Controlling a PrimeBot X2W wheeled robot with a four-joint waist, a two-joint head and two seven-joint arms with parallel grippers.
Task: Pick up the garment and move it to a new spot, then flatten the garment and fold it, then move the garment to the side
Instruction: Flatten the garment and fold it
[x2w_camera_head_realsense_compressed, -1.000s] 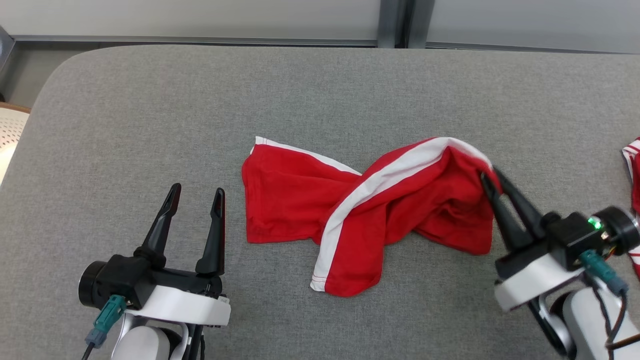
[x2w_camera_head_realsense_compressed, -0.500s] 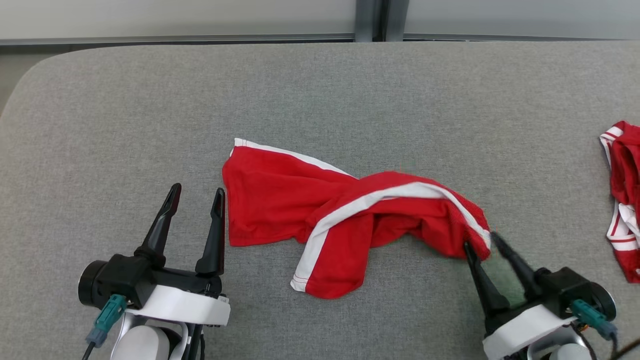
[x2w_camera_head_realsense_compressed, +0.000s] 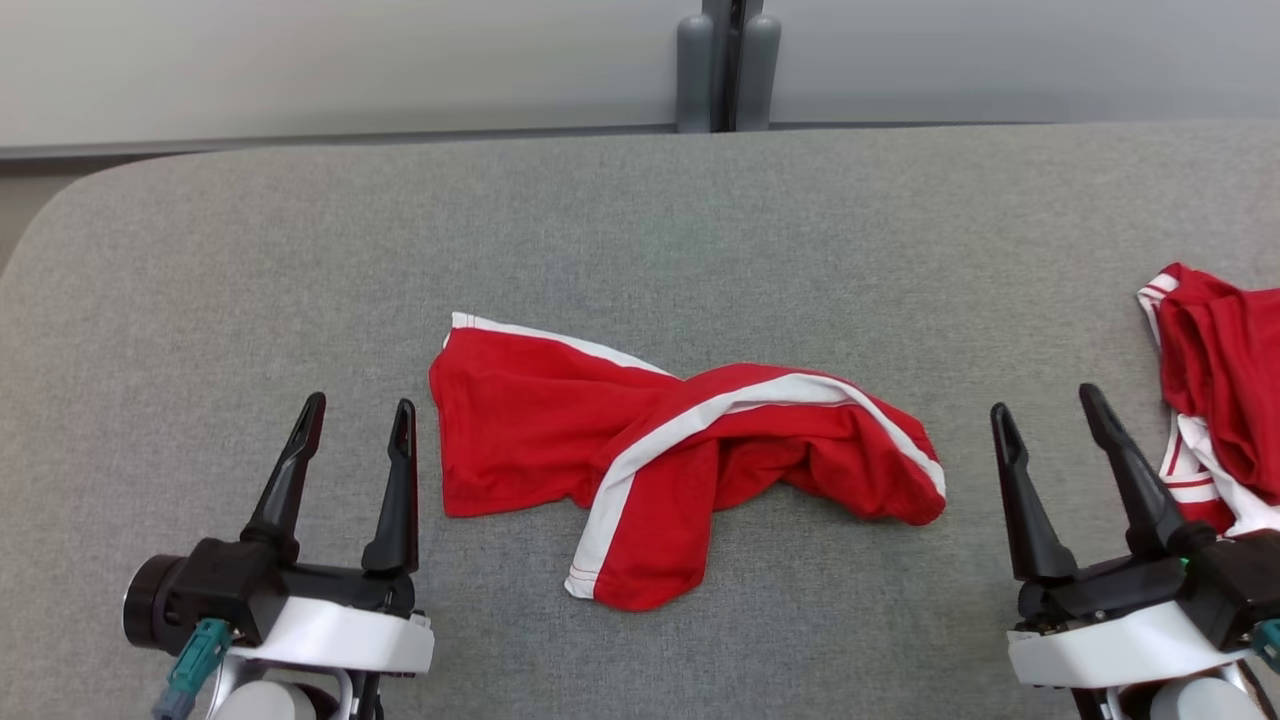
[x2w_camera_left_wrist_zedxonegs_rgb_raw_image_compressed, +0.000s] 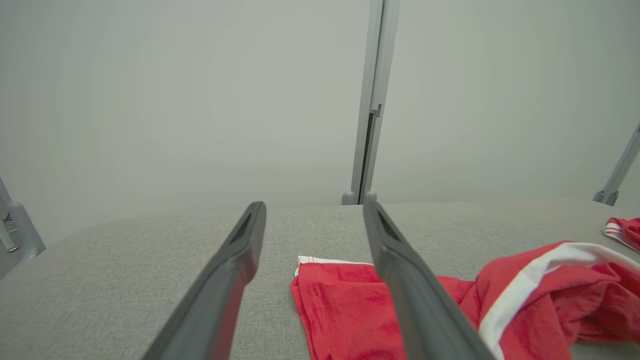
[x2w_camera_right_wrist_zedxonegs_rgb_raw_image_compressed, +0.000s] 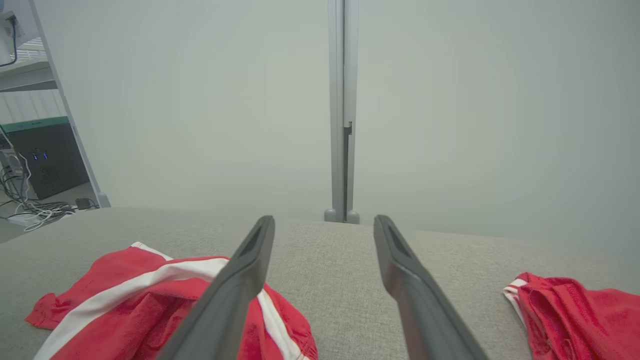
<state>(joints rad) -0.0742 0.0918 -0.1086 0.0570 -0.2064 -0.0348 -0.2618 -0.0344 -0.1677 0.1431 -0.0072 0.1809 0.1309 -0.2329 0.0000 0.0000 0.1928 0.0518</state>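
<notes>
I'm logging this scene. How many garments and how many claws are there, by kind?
Red-and-white garments: 2 (centre garment, right-edge garment)
Claws: 2 (left claw, right claw, both open)
Total: 4

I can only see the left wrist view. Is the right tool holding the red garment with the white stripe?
Observer: No. The right tool stands open, apart from the red garment, off to its right.
Operator: And the red bit at my far right edge?
Observer: A second garment, red and white, crumpled, right of the right tool.
Operator: Is the first one flat?
Observer: No. Its striped end juts toward the robot, below your picture's edge.
</notes>
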